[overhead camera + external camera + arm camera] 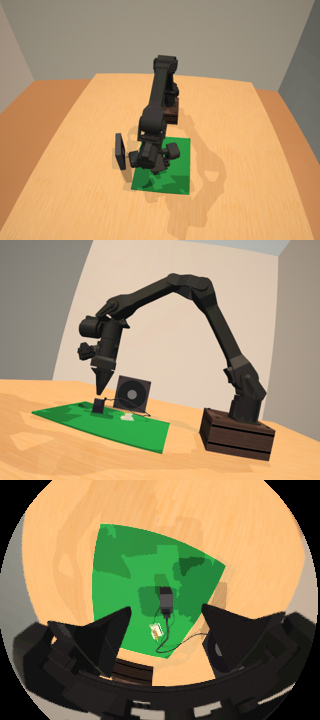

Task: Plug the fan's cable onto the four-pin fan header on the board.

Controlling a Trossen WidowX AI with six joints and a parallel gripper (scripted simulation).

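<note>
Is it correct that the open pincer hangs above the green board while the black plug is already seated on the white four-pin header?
Not quite. The open pincer does hang above the flat green board, but the small black plug stands on the board apart from the white four-pin header, not seated on it. The exterior view shows the gap.

A light wooden bench (77, 462) is seen, bordered by an orange-brown floor (38, 103); grey and beige walls (180, 343) are seen behind the bench.
</note>
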